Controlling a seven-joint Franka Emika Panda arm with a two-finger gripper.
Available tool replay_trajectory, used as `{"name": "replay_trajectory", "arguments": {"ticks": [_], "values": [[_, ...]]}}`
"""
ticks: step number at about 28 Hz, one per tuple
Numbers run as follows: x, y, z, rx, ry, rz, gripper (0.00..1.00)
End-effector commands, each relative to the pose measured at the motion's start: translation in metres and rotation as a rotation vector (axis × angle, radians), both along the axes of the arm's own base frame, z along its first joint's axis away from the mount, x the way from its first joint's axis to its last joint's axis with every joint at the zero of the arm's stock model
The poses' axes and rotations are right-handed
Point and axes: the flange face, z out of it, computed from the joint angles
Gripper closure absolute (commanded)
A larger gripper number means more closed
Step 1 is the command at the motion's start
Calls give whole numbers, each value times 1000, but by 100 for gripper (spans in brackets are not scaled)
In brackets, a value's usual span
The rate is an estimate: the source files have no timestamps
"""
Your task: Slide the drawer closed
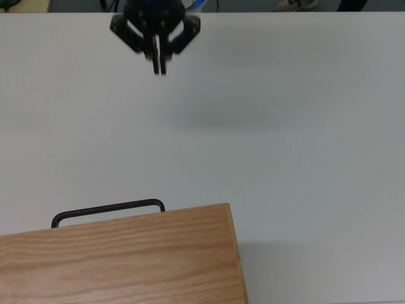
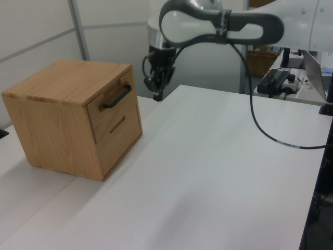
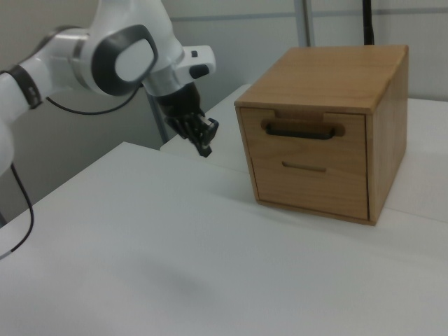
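In the top view the cabinet (image 1: 120, 259) filled the 7 o'clock corner, cut off by the frame; of the drawer (image 3: 306, 136) only the black handle (image 1: 107, 210) showed past its top edge. In the right view the drawer front sat flush, shut. The gripper (image 1: 159, 68) hung at 12 o'clock, well apart, fingers slightly open, holding nothing, its body cropped.

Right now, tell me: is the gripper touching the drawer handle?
No. In the right view the gripper hangs over the table, clear of the drawer handle.
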Motion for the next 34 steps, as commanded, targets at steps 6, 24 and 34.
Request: {"name": "replay_trajectory", "arguments": {"ticks": [6, 24, 34], "values": [[-46, -21, 30, 2, 103, -47, 0], [-58, -22, 38, 0, 126, -49, 0], [-57, -25, 37, -15, 128, -54, 0]]}}
